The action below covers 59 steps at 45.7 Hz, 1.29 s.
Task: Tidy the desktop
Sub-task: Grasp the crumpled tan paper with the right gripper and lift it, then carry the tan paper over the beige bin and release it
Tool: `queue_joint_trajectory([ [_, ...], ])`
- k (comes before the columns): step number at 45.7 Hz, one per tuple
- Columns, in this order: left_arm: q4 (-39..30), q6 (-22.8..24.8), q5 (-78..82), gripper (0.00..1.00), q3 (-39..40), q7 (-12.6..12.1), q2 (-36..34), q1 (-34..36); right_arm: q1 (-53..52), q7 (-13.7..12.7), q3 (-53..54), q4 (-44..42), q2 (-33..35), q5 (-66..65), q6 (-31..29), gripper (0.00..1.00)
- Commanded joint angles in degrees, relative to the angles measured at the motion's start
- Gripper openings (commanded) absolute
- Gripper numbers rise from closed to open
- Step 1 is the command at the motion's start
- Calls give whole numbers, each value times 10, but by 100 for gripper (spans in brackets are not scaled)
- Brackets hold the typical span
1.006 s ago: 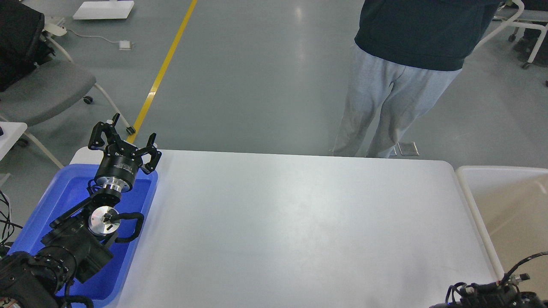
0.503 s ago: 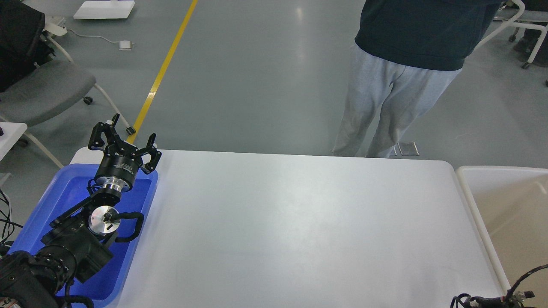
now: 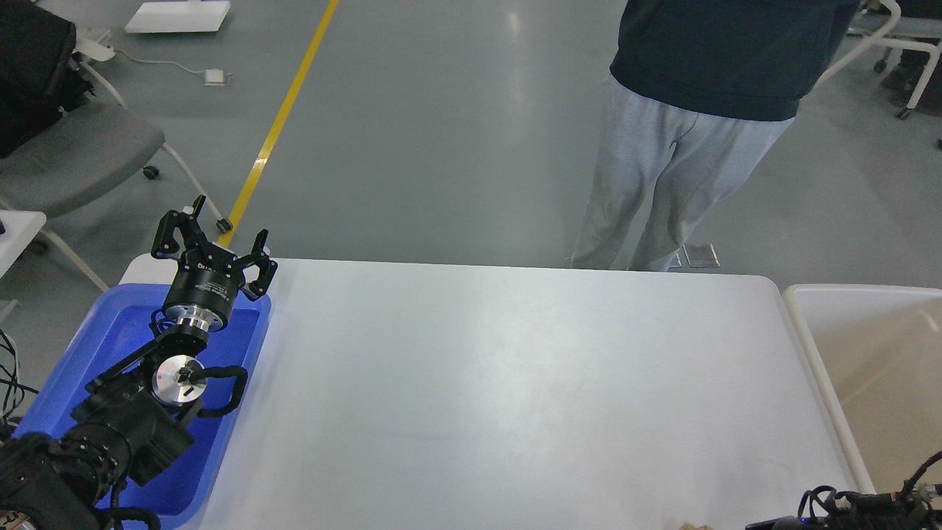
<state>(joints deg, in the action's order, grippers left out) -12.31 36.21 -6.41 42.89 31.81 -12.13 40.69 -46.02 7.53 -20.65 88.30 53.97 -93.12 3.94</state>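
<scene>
Looking at a bare white bench [image 3: 515, 397] sitting dead centre between the blue tray [image 3: 88, 346] on the left and the beige bin [image 3: 868, 346] on the right, so nothing obvious left to pick up. Left gripper [image 3: 210, 243] parked above the tray's far corner, fingers [image 3: 165, 228] spread apart, holding nothing. Right arm barely peeking in at the bottom right corner, just cables showing, can't tell what those fingers are doing. Probably worth scanning the near edge first, tiny something at the bottom right rim, too small to identify. Best kept slow and low near the far edge, with a person [image 3: 684, 147] standing right there
</scene>
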Motion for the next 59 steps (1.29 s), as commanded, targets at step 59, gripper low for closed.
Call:
queue_joint_trajectory([
  [59, 0, 0, 0, 100, 0, -1, 0, 0, -279, 66, 47, -182, 219, 424, -223, 0],
])
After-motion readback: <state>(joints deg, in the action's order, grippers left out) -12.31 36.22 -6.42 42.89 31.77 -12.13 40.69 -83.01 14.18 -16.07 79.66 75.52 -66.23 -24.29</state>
